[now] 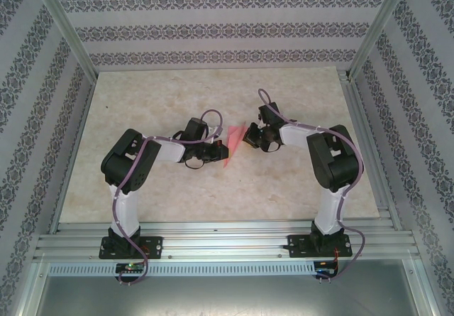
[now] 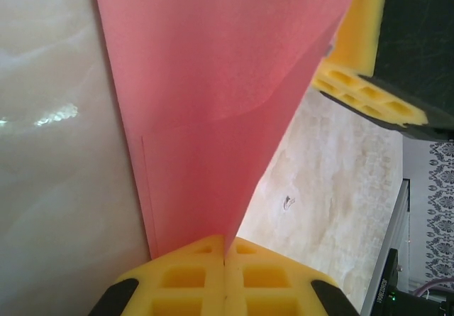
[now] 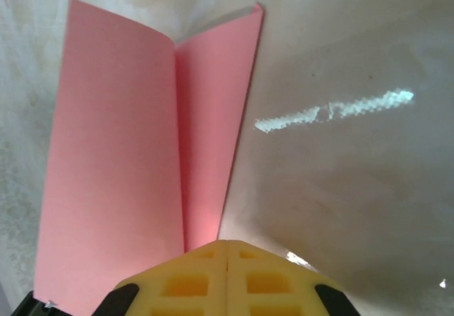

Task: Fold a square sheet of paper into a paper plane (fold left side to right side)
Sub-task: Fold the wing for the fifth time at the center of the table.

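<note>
The salmon-pink sheet of paper (image 1: 230, 148) is found near the middle of the table (image 1: 142, 103), lifted between the two grippers and not lying flat. In the right wrist view it is seen folded along one straight crease, with a wide panel at 9 o'clock of the crease and a narrower panel at 3 o'clock, both standing open like a half-closed book. In the left wrist view the paper is spread wide at 12 o'clock and is narrowed down toward 6 o'clock, and a soft curved bend is noticed across its middle. The left gripper (image 2: 225, 255) is closed on the lower tip of the sheet, its yellow pads (image 2: 184, 277) pressed together with the paper caught in the seam. The right gripper (image 3: 227, 248) is likewise closed tight, but nothing is pinched between its pads. In the overhead view the left gripper is placed at 9 o'clock of the sheet and the right gripper at 2 o'clock, each just touching it. The table top is of a pale marble pattern. It is enclosed by walls (image 1: 213, 25) with striped ornamental paper, and a metal rail (image 1: 227, 241) is laid at 6 o'clock, where both arm bases are bolted.
</note>
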